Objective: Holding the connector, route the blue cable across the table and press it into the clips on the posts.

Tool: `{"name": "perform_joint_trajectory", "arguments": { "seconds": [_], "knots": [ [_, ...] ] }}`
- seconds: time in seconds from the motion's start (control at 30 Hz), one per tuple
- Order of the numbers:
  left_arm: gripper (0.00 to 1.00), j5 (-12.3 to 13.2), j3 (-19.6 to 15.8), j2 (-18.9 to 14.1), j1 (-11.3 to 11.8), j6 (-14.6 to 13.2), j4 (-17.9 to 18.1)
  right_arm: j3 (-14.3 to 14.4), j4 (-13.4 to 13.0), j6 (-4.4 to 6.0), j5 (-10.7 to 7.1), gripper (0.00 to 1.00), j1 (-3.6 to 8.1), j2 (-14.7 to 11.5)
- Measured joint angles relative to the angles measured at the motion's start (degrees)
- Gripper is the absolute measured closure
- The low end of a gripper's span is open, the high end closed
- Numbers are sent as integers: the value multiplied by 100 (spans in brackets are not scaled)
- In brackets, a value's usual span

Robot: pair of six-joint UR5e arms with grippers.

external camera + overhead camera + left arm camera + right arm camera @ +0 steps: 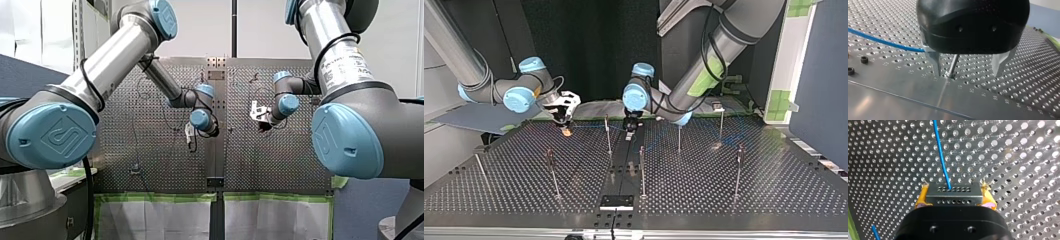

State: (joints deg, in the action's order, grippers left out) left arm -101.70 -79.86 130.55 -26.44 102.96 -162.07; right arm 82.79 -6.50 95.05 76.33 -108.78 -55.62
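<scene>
Two grippers engaged | right gripper (566, 126) fingers clamped on connector (953, 196), blue cable (941, 157) running off over desk (1023, 157) | left gripper (968, 71) fingers spread astride post (953, 65), cable just beside | advice: keep cable taut, seat it gently

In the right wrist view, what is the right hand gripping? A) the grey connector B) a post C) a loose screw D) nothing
A: the right hand, yellow-padded, is shut on the grey connector, with the blue cable running out of it.
</scene>
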Motion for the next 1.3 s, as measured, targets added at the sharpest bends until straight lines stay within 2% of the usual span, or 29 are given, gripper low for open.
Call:
{"name": "perform_joint_trajectory", "arguments": {
  "seconds": [0.27, 0.43, 0.67, 0.83, 0.97, 1.13, 1.3],
  "knots": [
    [0, -418, -107, -385, -184, -191, -447, -3, -109, 0, -162, 100, 1, 1],
    [0, -517, -153, -611, -420, -209, -721, -2, -102, -8, -222, 100, 9, 1],
    [0, -759, -192, -666, -741, -172, -1025, -3, -48, -17, -255, 100, 12, -5],
    [0, -951, -194, -665, -1000, -94, -992, -3, -38, 6, -257, 100, 51, -7],
    [0, -987, -187, -640, -1199, -25, -834, -3, -27, 10, -261, 100, 119, -8],
    [0, -1065, -69, -447, -1478, 46, -714, -3, 105, -47, -266, 100, 219, -32],
    [0, -1180, 156, -208, -1718, 161, -731, -2, 165, -72, -287, 100, 265, -52]
  ]
}}
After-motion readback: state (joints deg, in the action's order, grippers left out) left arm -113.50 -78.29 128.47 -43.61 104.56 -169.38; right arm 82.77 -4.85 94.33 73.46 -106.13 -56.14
